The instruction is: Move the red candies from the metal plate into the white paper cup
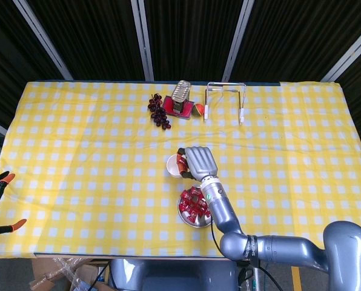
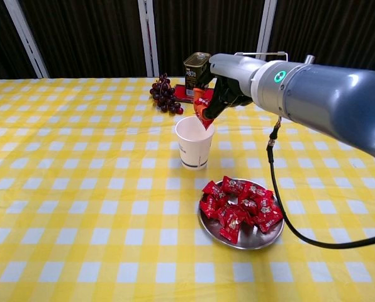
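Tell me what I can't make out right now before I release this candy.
- White paper cup inside: chest view is side-on, and in head view the right hand covers part of the mouth.
- Held red candy: mostly wrapped by fingers in both views.
- Left hand: outside both views.
- Tin label: too small.

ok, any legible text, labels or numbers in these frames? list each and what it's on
"80": on the label of the dark olive metal tin at the back; the rest of that label is too blurred to read.
Red candy wrappers on the round metal plate: print too small to read.
White paper cup: no text visible.
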Robot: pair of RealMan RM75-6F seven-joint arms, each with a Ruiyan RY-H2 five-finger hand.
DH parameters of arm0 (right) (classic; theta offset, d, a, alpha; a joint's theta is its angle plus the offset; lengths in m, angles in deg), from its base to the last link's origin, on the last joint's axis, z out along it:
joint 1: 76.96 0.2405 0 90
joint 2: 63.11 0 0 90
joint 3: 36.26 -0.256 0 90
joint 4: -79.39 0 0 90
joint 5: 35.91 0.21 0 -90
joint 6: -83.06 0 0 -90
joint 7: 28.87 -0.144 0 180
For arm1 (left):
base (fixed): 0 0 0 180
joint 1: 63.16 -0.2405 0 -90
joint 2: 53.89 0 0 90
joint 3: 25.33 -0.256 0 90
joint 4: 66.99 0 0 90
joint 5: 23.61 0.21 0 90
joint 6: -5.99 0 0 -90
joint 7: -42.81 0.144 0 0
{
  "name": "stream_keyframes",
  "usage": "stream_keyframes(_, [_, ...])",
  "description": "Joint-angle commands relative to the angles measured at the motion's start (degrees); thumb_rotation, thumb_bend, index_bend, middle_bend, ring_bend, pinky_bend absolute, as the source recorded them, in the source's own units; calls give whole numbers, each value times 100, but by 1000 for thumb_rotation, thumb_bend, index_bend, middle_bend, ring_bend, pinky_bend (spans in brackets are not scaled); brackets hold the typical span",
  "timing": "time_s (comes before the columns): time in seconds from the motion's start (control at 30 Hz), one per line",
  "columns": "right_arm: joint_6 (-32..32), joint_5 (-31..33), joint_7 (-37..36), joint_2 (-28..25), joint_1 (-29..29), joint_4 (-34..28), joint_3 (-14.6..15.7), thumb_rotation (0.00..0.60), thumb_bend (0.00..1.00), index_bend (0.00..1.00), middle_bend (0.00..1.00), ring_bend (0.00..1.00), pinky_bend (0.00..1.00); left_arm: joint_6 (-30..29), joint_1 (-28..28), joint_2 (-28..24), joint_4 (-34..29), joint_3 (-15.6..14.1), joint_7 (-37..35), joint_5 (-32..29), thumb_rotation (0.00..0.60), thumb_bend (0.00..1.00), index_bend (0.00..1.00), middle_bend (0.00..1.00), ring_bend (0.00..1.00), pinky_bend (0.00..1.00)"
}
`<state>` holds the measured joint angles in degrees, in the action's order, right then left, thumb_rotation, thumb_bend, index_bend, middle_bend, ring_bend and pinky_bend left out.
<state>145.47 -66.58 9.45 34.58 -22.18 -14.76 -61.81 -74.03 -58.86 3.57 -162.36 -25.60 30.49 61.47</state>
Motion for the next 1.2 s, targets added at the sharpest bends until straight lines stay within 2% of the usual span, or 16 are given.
stream_keyframes(0.03, [-185,104,-163,189,171,447,11,600,575,682,758,924,1000,17,7,-13,-13,-5,-22,-5,600,35,0,0,0,0])
stream_keyframes(0.2, [-314,63,-317,354,288,839,72,600,575,660,758,924,1000,67,23,-40,-28,-9,-54,-27,600,35,0,0,0,0])
stream_keyframes(0.5, [-285,-73,-482,506,381,1085,149,600,572,518,758,924,1000,80,29,-52,-38,-12,-71,-31,600,35,0,0,0,0])
stream_keyframes(0.73, [-173,-263,-585,571,420,1149,158,600,499,449,758,924,1000,81,28,-54,-35,-13,-83,-33,600,34,0,0,0,0])
stream_keyframes(1.0, [-88,-289,-571,514,371,998,233,600,482,441,758,923,1000,88,31,-57,-37,-11,-79,-47,600,34,0,0,0,0])
stream_keyframes(1.2, [161,-470,-484,253,219,417,373,600,482,419,758,913,1000,78,29,-48,-35,-6,-61,-50,600,35,0,0,0,0])
